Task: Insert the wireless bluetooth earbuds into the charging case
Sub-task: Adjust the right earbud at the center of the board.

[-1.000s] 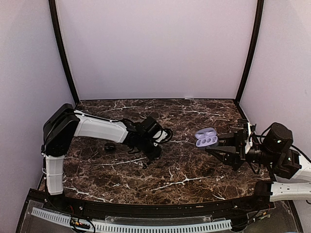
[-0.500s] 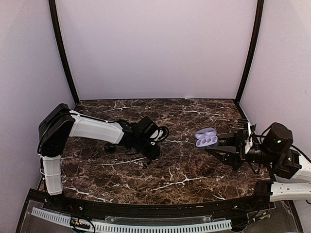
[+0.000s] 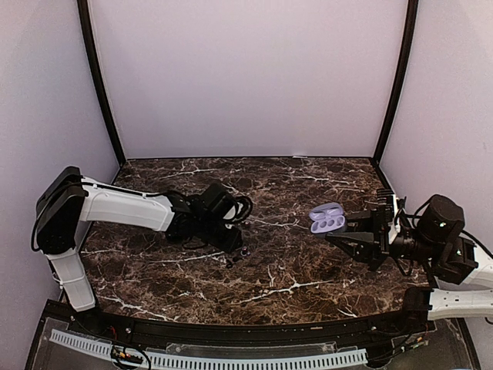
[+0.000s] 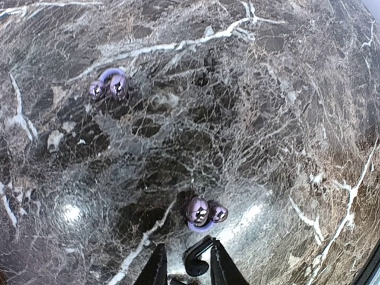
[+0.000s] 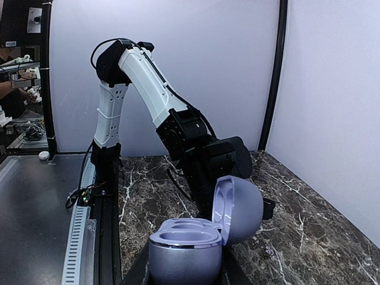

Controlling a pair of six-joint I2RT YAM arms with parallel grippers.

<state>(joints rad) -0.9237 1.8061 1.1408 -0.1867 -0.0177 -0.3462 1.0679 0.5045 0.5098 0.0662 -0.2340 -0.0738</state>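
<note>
open charging case [image 5: 202, 237], purple earbuds [image 4: 203, 214] on table [image 4: 285, 119]

L arm [image 3: 123, 204] low, stretched fwd; L claw [image 4: 187, 256] down, jaws nearly together. R claw [image 3: 339, 230] clamped, horiz.

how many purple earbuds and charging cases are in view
purple earbuds: 2
charging case: 1
total: 3
</note>
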